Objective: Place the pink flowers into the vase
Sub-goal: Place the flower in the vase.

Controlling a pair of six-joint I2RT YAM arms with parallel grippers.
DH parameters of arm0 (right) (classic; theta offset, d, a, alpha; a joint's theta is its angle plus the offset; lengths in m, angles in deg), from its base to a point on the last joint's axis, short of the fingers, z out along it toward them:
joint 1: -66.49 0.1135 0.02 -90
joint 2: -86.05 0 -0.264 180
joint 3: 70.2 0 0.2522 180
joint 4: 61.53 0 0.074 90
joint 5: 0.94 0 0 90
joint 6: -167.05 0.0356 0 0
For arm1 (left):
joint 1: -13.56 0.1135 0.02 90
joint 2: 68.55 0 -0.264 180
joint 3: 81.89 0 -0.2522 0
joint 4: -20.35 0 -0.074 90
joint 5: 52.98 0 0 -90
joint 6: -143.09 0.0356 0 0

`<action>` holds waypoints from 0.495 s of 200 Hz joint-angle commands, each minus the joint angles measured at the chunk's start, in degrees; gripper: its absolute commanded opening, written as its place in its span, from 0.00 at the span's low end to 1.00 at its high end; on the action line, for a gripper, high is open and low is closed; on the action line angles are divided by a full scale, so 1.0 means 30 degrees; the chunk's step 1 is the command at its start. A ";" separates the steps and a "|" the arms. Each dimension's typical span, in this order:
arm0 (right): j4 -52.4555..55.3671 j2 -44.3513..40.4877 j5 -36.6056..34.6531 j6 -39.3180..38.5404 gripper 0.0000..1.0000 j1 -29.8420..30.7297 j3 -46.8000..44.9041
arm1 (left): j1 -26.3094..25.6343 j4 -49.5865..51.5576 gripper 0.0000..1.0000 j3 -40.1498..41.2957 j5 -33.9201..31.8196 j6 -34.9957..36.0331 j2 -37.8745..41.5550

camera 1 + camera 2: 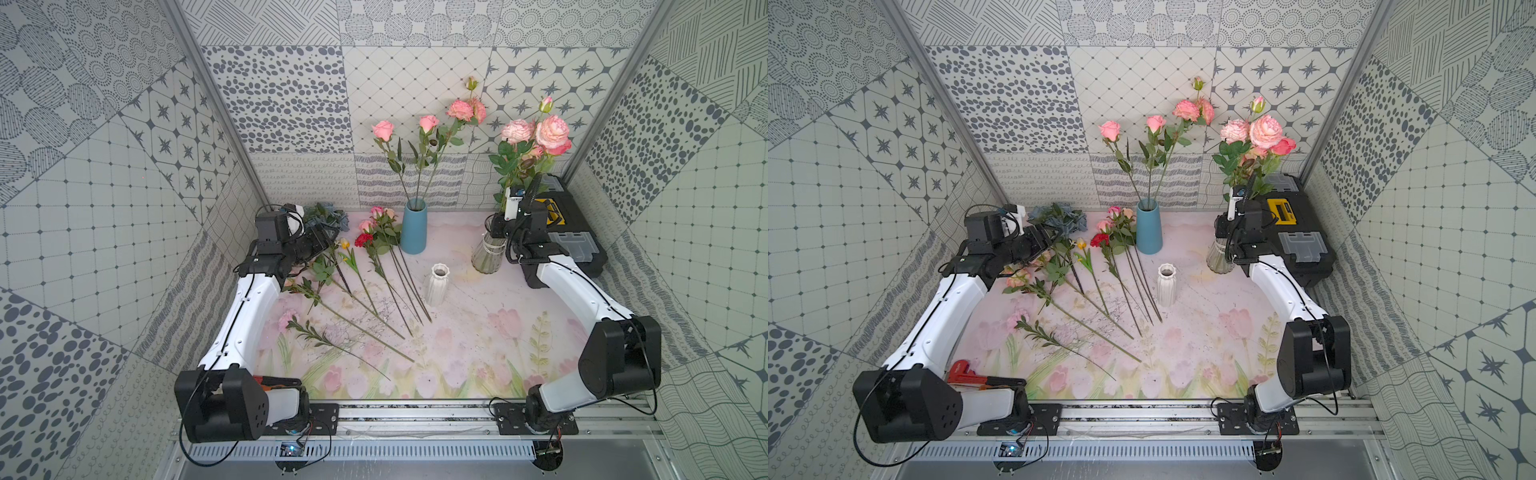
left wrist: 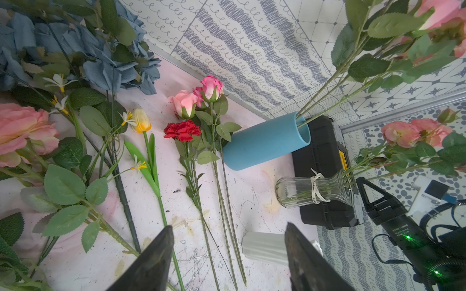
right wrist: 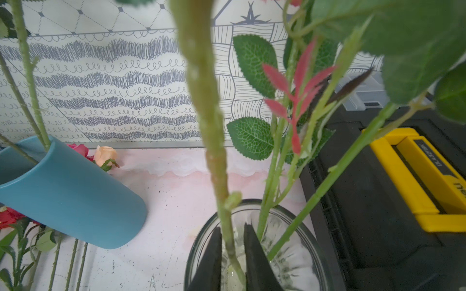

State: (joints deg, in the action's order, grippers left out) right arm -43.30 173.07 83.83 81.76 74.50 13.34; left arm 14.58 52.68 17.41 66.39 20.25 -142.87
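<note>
the pink flowers [image 1: 550, 131] in the glass vase [image 1: 486, 259] stand almost upright. their heads are up and lean a little toward the back wall, and the long green stems go down through the mouth. this vase is clear and ribbed, with a pale string tied on its narrow neck. it stands on the bench [image 1: 478, 332], just beside a black toolbox [image 1: 577, 249]. in the right wrist view the right fingers [image 3: 254, 262] are only slightly apart over the vase mouth, with one knobbly stem [image 3: 214, 141] between them. more pink roses [image 1: 428, 122] stand in a smooth blue vase [image 1: 414, 232]. loose pink blooms [image 1: 374, 220] lie flat on the bench, heads to the back wall and stems to the front. the left fingers [image 2: 151, 264] are wide apart over the lying stems and hold nothing. a white ribbed vase [image 1: 437, 286] stands between the two other vases.
</note>
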 commanded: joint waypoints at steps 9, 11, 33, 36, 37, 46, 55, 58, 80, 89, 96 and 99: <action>-0.0524 -0.0332 -0.0298 0.0268 0.23 -0.0063 -0.0201 | 0.0062 -0.0449 0.70 0.0076 -0.0201 0.0057 0.0136; -0.0523 -0.0350 -0.0297 0.0259 0.23 -0.0063 -0.0202 | 0.0069 -0.0448 0.70 0.0076 -0.0206 0.0065 0.0114; -0.0465 -0.0655 -0.0378 0.0356 0.29 -0.0063 -0.0203 | 0.0066 -0.0421 0.70 0.0076 -0.0237 0.0064 0.0180; -0.0443 -0.0715 -0.0392 0.0374 0.30 -0.0063 -0.0217 | 0.0085 -0.0425 0.70 0.0076 -0.0237 0.0065 0.0189; -0.0439 -0.0726 -0.0393 0.0383 0.31 -0.0063 -0.0195 | 0.0078 -0.0422 0.70 0.0076 -0.0237 0.0071 0.0177; -0.0398 -0.0901 -0.0476 0.0407 0.32 -0.0063 -0.0232 | 0.0068 -0.0424 0.70 0.0076 -0.0237 0.0062 0.0167; -0.0355 -0.1094 -0.0514 0.0414 0.34 -0.0063 -0.0232 | 0.0071 -0.0425 0.70 0.0076 -0.0237 0.0055 0.0203; -0.0334 -0.1155 -0.0563 0.0417 0.34 -0.0063 -0.0232 | 0.0053 -0.0419 0.70 0.0076 -0.0237 0.0064 0.0214; -0.0274 -0.1706 -0.0580 0.0506 0.37 -0.0063 -0.0348 | 0.0062 -0.0432 0.70 0.0076 -0.0259 0.0061 0.0214; -0.0231 -0.1932 -0.0567 0.0545 0.37 -0.0059 -0.0392 | 0.0044 -0.0443 0.70 0.0102 -0.0267 0.0067 0.0214; -0.0210 -0.2135 -0.0603 0.0589 0.37 -0.0034 -0.0432 | 0.0063 -0.0424 0.70 0.0105 -0.0274 0.0049 0.0225; -0.0202 -0.2218 -0.0647 0.0612 0.38 -0.0033 -0.0451 | 0.0052 -0.0444 0.70 0.0105 -0.0293 0.0067 0.0250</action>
State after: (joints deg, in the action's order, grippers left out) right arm -42.77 169.95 82.87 82.70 74.50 12.86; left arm 14.58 52.68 17.41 66.21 20.23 -142.76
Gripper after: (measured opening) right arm 0.370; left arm 0.702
